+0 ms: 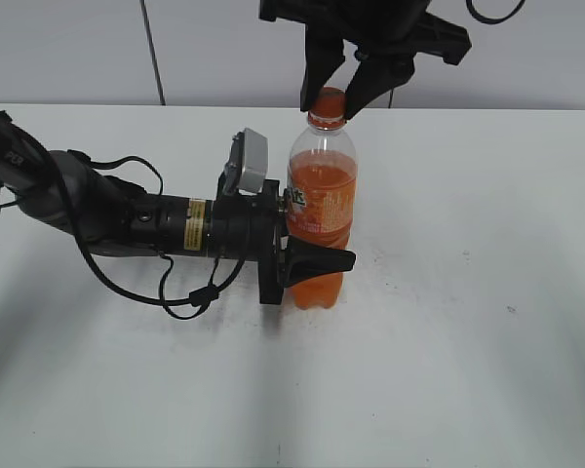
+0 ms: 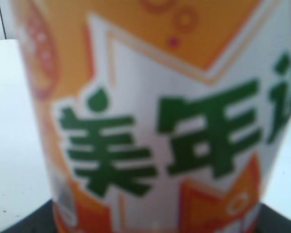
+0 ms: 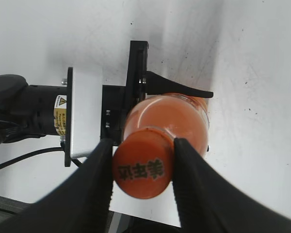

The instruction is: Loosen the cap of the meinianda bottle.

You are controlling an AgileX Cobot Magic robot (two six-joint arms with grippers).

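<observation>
The meinianda bottle [image 1: 321, 210] stands upright on the white table, mostly full of orange drink. My left gripper [image 1: 307, 255] comes in level from the left and is shut on the bottle's lower body; the left wrist view is filled by its label [image 2: 155, 121]. The orange cap [image 1: 326, 101] tops the bottle. My right gripper [image 1: 331, 105] hangs from above with a finger on each side of the cap, shut on it. In the right wrist view the cap [image 3: 143, 170] sits pinched between the two black fingers [image 3: 141, 167], printed characters on top.
The white table [image 1: 468, 341] runs out on all sides of the bottle. The left arm's body and cables [image 1: 127, 219] lie across the left half. A grey wall panel [image 1: 68, 49] stands behind the table's far edge.
</observation>
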